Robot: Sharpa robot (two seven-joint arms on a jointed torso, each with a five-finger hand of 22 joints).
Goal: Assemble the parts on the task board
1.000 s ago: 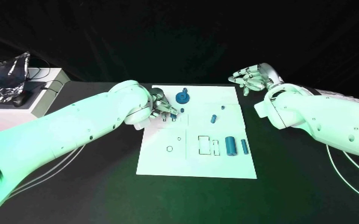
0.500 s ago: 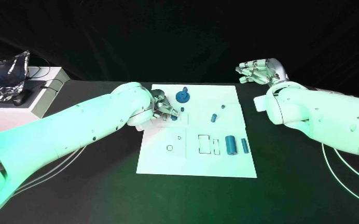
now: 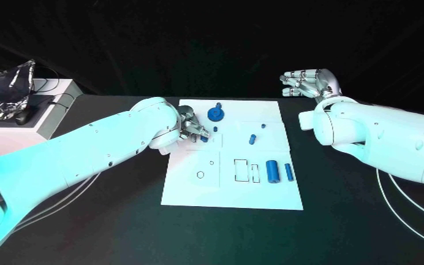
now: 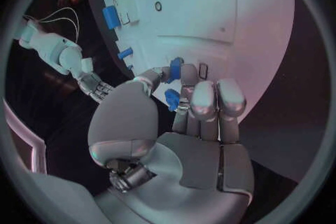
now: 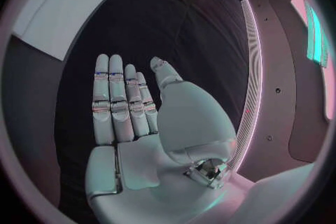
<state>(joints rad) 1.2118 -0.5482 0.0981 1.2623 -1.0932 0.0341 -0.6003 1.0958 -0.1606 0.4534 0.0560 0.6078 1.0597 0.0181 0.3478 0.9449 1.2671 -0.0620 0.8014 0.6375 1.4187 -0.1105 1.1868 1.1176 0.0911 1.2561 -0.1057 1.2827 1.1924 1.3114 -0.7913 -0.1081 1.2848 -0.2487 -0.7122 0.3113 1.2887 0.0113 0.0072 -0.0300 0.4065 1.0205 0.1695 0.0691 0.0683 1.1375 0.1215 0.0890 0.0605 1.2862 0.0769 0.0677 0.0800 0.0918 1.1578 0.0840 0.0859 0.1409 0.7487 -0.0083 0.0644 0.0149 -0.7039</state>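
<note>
Left silver hand (image 3: 191, 129) pinches a small blue peg-shaped part (image 4: 172, 99) at the left edge of the flat white rectangular task board (image 3: 232, 188), mid-table. Blue cylinders (image 3: 272, 171) lie toward its right edge. Right silver hand (image 3: 307, 83) holds nothing, fingers straight, off the board's far right corner against the black backdrop (image 3: 106, 228).

The task board (image 3: 231, 179) is viewed from above by the head camera; it is seen close behind the left hand (image 4: 185, 123), and obliquely from the right wrist.
</note>
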